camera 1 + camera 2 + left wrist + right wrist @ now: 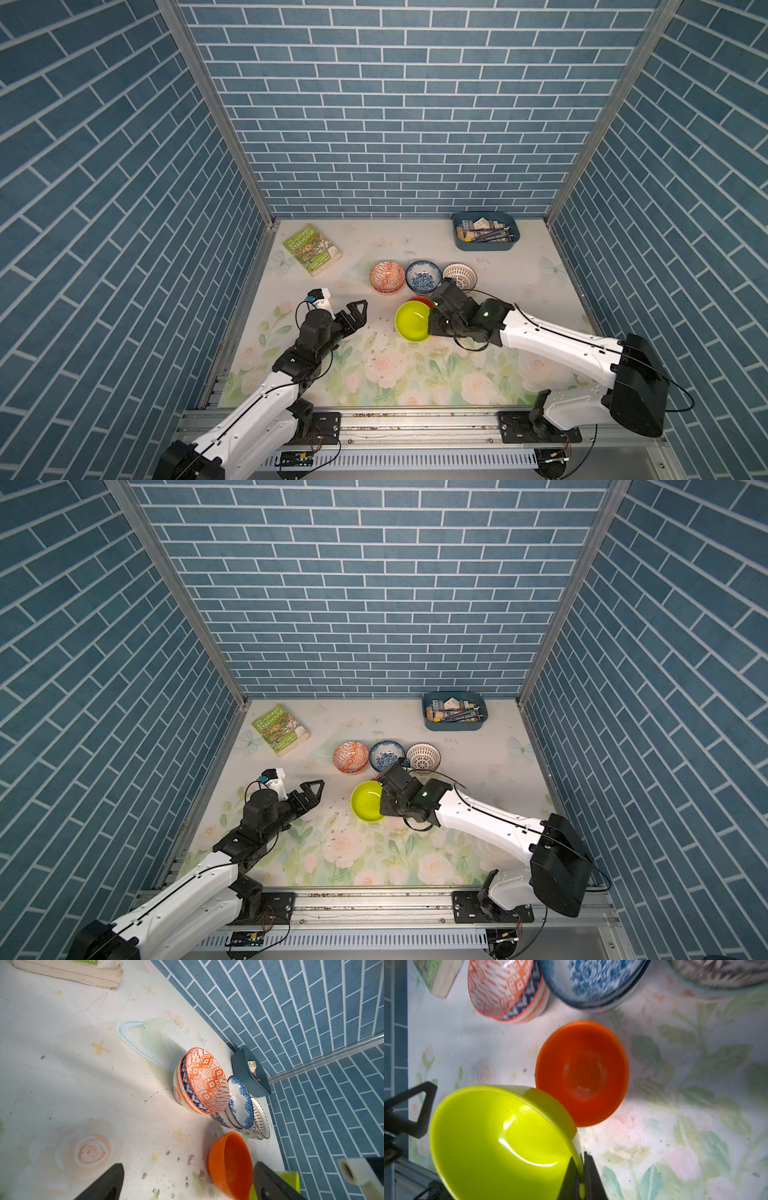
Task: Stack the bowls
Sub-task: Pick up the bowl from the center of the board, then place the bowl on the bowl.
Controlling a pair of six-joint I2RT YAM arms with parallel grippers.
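The right gripper [580,1162] pinched the rim of the empty lime-green bowl [500,1142], tilted just beside the empty orange bowl [581,1072]. The left gripper [360,311] gaped wide, holding nothing; the blue tray [486,248] held small items.

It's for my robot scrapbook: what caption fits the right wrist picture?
The right gripper pinches the rim of the lime-green bowl, tilted beside the orange bowl on the flowery table.

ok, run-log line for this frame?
right gripper: shut on lime-green bowl rim | left gripper: open, empty | orange bowl: upright, not gripped | patterned bowls: nested, in a row behind
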